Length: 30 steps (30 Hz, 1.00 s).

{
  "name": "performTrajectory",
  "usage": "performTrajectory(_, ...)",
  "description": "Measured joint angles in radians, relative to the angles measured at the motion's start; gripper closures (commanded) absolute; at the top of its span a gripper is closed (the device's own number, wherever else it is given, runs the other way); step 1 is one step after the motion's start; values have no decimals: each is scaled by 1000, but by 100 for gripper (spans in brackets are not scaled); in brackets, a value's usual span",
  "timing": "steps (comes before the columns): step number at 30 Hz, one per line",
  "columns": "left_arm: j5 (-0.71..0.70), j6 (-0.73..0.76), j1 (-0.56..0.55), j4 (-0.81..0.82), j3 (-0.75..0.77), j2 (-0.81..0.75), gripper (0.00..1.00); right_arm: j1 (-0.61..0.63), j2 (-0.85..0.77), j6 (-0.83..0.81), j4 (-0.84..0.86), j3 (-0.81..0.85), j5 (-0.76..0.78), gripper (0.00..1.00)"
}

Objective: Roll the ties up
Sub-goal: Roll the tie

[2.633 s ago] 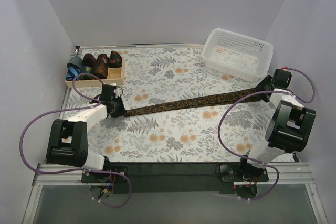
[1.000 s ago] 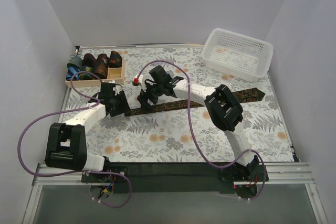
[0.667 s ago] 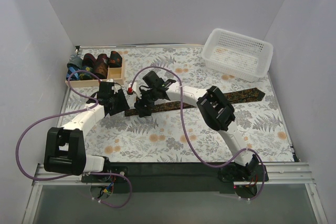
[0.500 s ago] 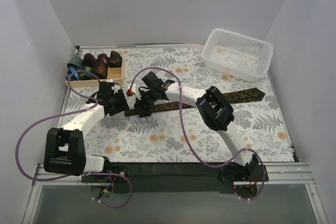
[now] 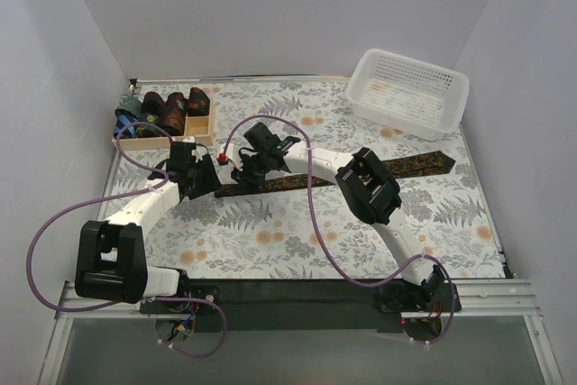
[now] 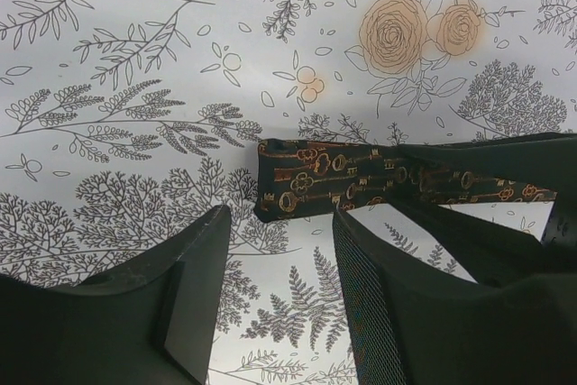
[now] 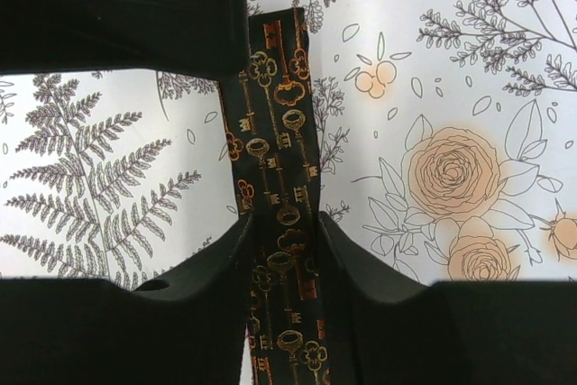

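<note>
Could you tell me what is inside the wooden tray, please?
The wooden tray holds several rolled ties, blue, maroon and dark patterned. Its floor beneath them is covered, so anything underneath cannot be seen.

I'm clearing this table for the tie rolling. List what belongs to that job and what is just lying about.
Job:
- key-patterned tie, laid out flat
- rolled ties in the tray
- left gripper, open by the tie's end
- right gripper, part open across the tie

Lying about:
- white mesh basket
- wooden tray
- floral tablecloth
</note>
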Motion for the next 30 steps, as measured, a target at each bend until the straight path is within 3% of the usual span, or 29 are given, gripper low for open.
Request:
performTrajectory(3, 4, 0, 0, 5, -2, 0, 54, 0, 0, -3, 0, 0, -1, 56)
performTrajectory(14, 32, 0, 0, 43, -3, 26, 58, -1, 0, 38, -34, 28, 5, 43)
performTrajectory(21, 47, 3, 0, 64, -3, 60, 69, -22, -39, 175, -26, 56, 6, 44)
performTrajectory(30, 50, 8, 0, 91, -3, 112, 81, -33, -179, 463, 190, -112, -13, 54)
